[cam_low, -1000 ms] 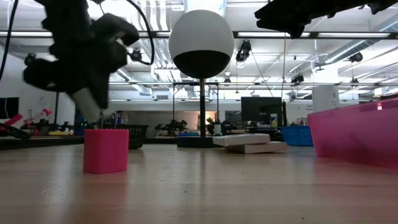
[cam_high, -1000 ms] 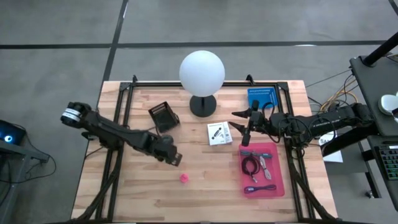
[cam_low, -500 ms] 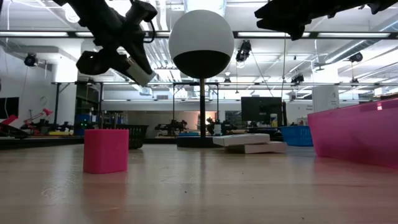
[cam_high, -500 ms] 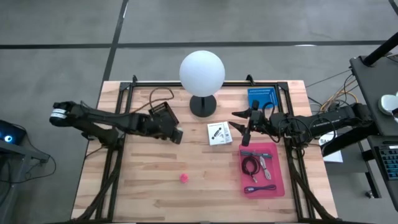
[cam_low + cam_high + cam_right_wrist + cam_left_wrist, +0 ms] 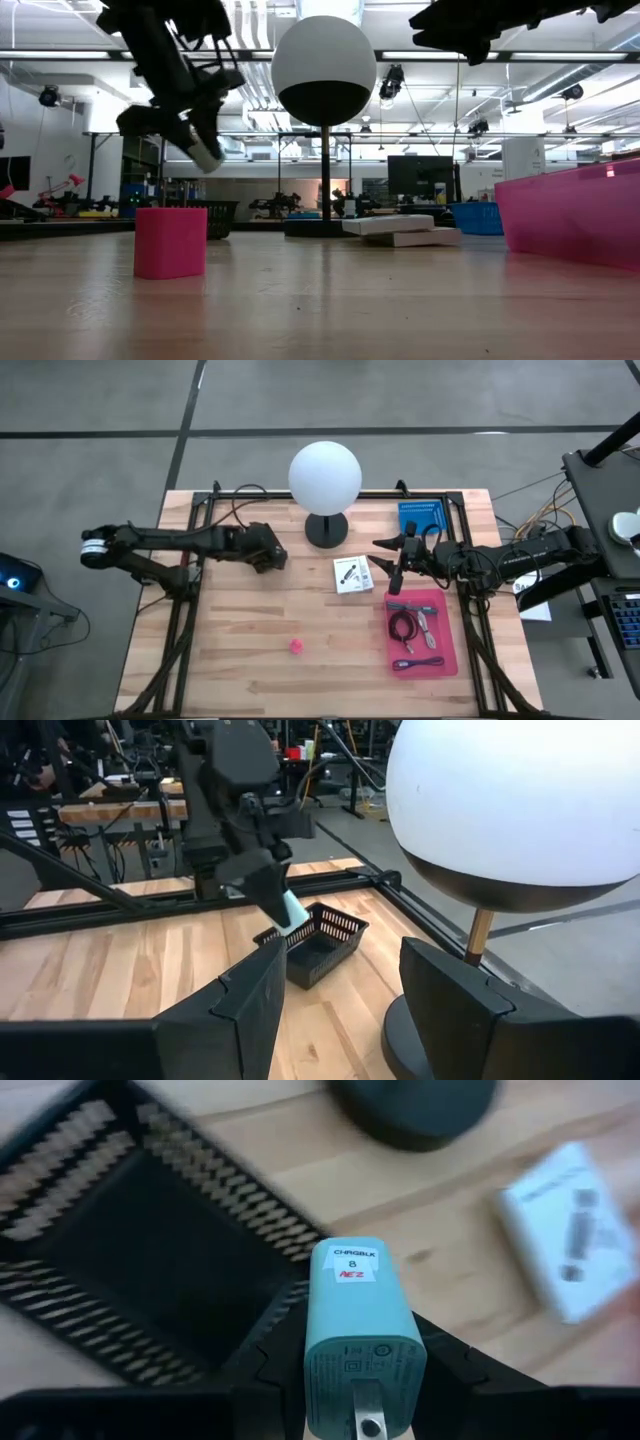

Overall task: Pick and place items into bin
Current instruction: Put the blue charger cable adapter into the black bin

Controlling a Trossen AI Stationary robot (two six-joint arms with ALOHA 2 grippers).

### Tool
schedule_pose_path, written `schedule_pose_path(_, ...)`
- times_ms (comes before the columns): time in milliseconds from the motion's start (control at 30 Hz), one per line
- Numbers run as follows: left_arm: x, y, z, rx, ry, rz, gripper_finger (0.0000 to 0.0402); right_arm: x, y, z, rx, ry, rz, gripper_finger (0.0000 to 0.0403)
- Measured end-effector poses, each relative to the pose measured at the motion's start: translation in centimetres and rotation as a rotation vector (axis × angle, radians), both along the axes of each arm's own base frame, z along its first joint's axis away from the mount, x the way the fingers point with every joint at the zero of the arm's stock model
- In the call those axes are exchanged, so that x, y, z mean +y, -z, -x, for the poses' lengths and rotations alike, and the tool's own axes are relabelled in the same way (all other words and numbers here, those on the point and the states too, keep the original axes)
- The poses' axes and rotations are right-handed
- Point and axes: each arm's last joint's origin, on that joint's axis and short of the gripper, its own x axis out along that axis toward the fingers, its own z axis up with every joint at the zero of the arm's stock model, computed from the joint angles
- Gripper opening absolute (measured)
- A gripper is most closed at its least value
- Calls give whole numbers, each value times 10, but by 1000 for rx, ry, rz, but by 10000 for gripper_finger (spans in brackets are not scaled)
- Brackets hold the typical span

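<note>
I have the left hand (image 5: 268, 550) up over the small black mesh basket (image 5: 258, 544) at the back left of the wooden slat table (image 5: 230, 660). It is pinching a teal plastic charger block with a white label (image 5: 358, 1335); the left wrist view shows the two fingers (image 5: 270, 1365) pressed against the block's sides, with the basket's dark inside just beyond it. In the low view that hand (image 5: 195, 140) hangs clear of the table, above the pink block.

The small pink block (image 5: 297, 646) sits alone on the table's near middle, well apart from everything else; the low view shows it (image 5: 171, 242) upright on the boards.

Behind it stands the white globe lamp on a round black base (image 5: 325, 478). Just right of the base lie two thin white printed boxes, stacked.

The right hand (image 5: 392, 565) hovers between those boxes and the blue perforated tray (image 5: 421, 519) at the back right, above the far end of the pink plastic bin (image 5: 449, 635). Its fingers (image 5: 245, 1000) are spread wide and carry nothing.

Inside the pink bin I see a dark coiled cable (image 5: 402, 625), a silvery metal piece (image 5: 424, 624) beside it, and a purple cord (image 5: 420, 661) at the near end.
</note>
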Motion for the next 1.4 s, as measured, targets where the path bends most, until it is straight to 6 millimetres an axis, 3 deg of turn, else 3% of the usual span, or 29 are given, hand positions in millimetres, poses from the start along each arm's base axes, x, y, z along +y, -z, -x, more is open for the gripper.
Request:
schedule_pose_path(300,12,6,13,119,-63,29,102,0,1,0,15,0,5,185)
schedule_pose_path(867,13,31,0,201,-95,165,118,0,7,1,26,14,-88,185)
schedule_pose_path(1400,14,32,0,217,-69,155,122,0,8,1,35,11,-66,185)
